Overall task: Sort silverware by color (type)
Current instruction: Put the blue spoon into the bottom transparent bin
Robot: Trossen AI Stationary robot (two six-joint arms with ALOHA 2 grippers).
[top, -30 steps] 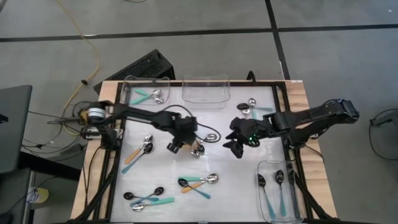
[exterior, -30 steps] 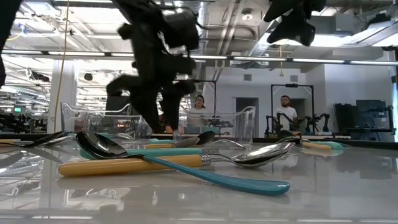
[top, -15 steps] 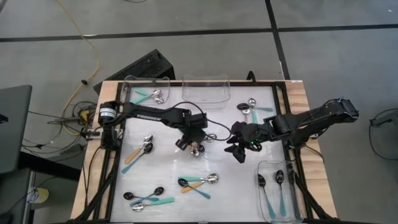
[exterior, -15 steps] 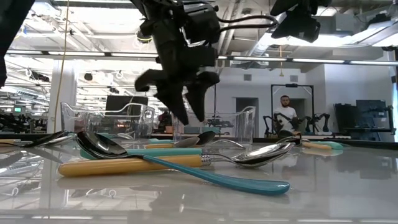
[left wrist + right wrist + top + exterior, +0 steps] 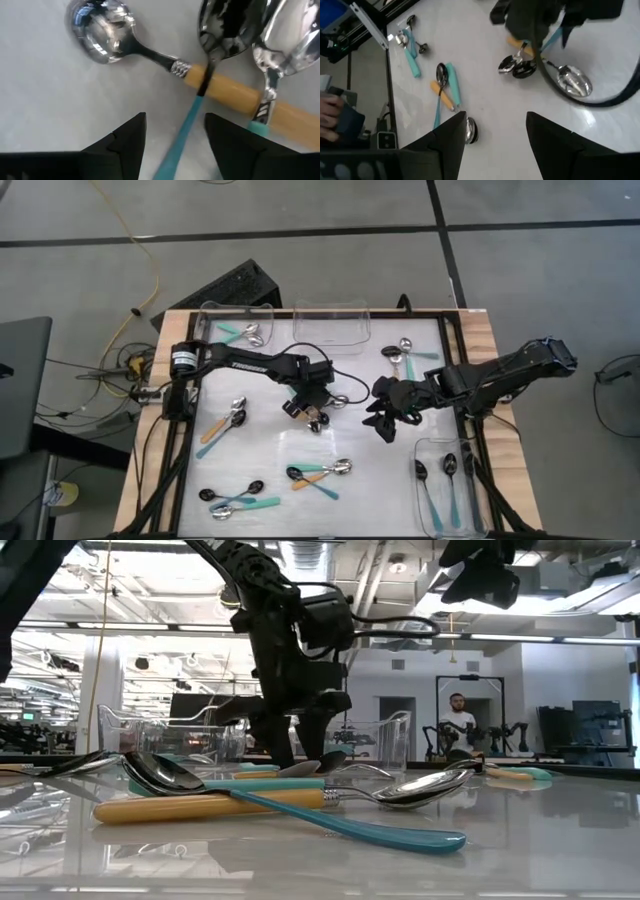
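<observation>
Three spoons lie crossed mid-table: a black-bowled spoon with a teal handle lies over a silver spoon with an orange handle, beside a silver spoon with a teal handle. My left gripper is low over them and open. In its wrist view its fingers stand on either side of the black spoon's teal handle. I cannot tell whether they touch it. My right gripper is open and empty, raised to the right of the cluster.
A clear bin at the far left holds teal-handled spoons. A second bin stands beside it. A bin at the near right holds black-bowled spoons. Loose spoons lie at the left, near left, near middle and far right.
My left gripper has moved toward the table's right edge and come down over the crossed spoons at mid-table. The spoons have stayed where they were.
</observation>
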